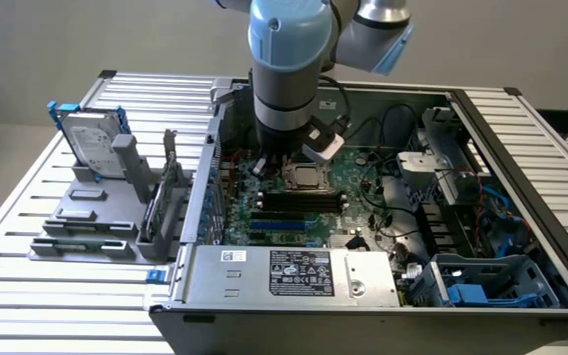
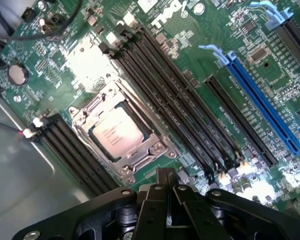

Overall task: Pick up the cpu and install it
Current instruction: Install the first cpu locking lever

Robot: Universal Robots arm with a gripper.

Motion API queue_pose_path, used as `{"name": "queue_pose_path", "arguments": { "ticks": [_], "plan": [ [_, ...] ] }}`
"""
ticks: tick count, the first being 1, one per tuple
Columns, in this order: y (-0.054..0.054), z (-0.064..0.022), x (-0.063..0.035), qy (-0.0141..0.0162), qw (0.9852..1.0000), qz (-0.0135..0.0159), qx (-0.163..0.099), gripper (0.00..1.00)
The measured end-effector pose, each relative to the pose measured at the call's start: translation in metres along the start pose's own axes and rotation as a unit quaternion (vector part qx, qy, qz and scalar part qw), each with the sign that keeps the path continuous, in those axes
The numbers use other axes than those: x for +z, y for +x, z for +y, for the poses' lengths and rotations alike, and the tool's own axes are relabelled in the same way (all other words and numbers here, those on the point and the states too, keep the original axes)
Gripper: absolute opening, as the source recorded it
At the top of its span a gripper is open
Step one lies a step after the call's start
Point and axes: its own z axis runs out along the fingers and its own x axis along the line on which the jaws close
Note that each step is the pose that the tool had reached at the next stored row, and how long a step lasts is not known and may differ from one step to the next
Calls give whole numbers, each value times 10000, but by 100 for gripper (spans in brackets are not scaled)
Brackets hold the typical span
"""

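Cpu seated in socket, jaws empty above it.
Cpu (image 2: 116,133) lies flat inside the socket frame (image 2: 155,150), just beyond the jaws, which are pressed together, holding nothing, apart from motherboard (image 2: 250,75).

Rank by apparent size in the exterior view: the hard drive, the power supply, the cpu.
Largest to smallest, as they look:
1. power supply, though it sits nearest the camera
2. hard drive, standing in the grey holder
3. cpu, seated in the motherboard socket, clearly smallest
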Motion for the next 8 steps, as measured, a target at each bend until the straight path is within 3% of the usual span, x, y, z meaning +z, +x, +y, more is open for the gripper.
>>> {"name": "queue_pose_path", "arguments": {
  "ticks": [4, 8],
  "plan": [
    [48, -42, 3, 20, 9999, -45, -133, 11],
    [76, -72, 13, 34, 9995, -110, -309, 11]
  ]
}}
